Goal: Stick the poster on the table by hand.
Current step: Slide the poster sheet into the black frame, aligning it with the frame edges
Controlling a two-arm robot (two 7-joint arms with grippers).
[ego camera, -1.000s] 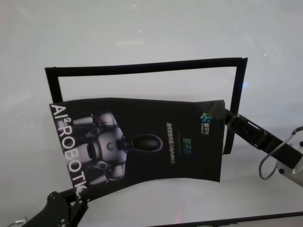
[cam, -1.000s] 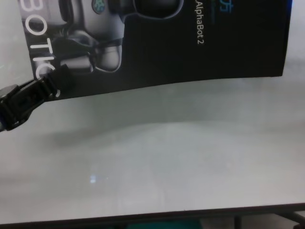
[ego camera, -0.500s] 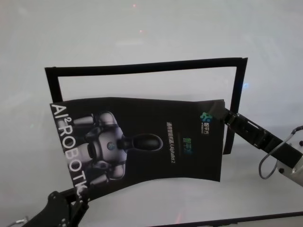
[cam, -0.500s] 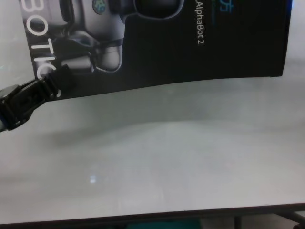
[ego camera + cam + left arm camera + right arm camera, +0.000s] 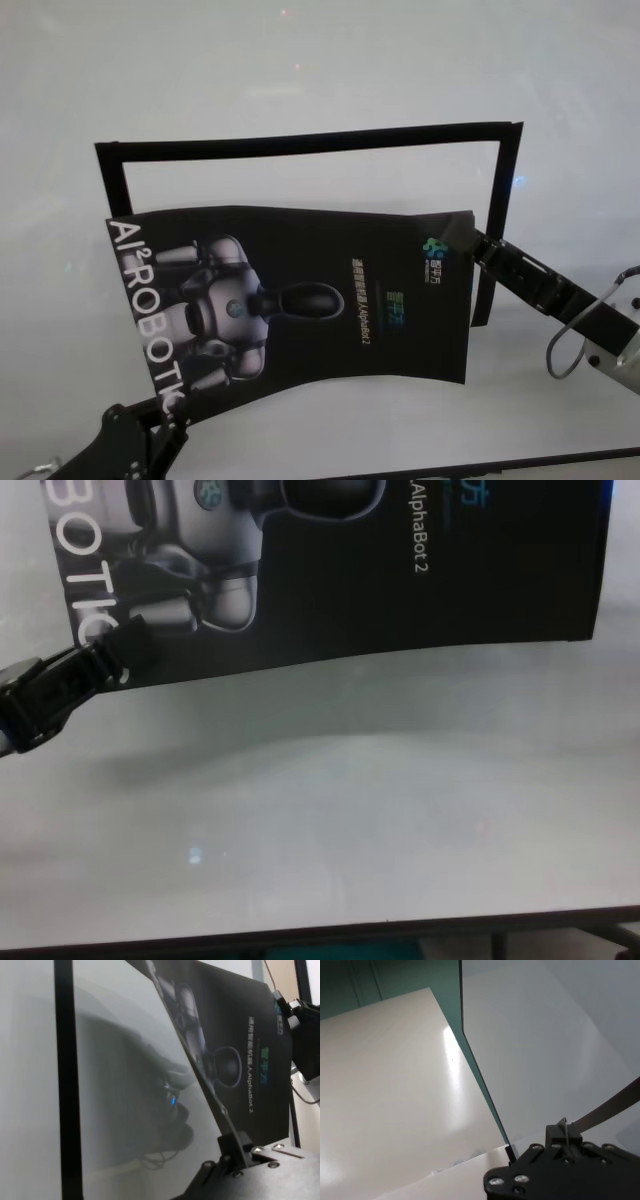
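Note:
The poster (image 5: pixel 320 300) is a black sheet with a silver robot and white lettering, held bowed just above the white table (image 5: pixel 300 60). My left gripper (image 5: pixel 170 405) is shut on its near-left corner, below the letters; this also shows in the chest view (image 5: pixel 125 645) and the left wrist view (image 5: pixel 232 1142). My right gripper (image 5: pixel 465 238) is shut on the far-right corner next to the small logo. The poster also shows in the chest view (image 5: pixel 450 580) and, at a slant, in the left wrist view (image 5: pixel 240 1035). The right wrist view shows the gripper body (image 5: pixel 562 1135), pale surfaces, a dark curved strip and a green area.
A frame of narrow black strips (image 5: pixel 300 143) lies flat on the table behind and around the poster, with sides at the left (image 5: pixel 112 185) and right (image 5: pixel 497 200). The table's dark front edge (image 5: pixel 330 935) runs close below. A grey cable (image 5: pixel 570 350) loops at the right arm.

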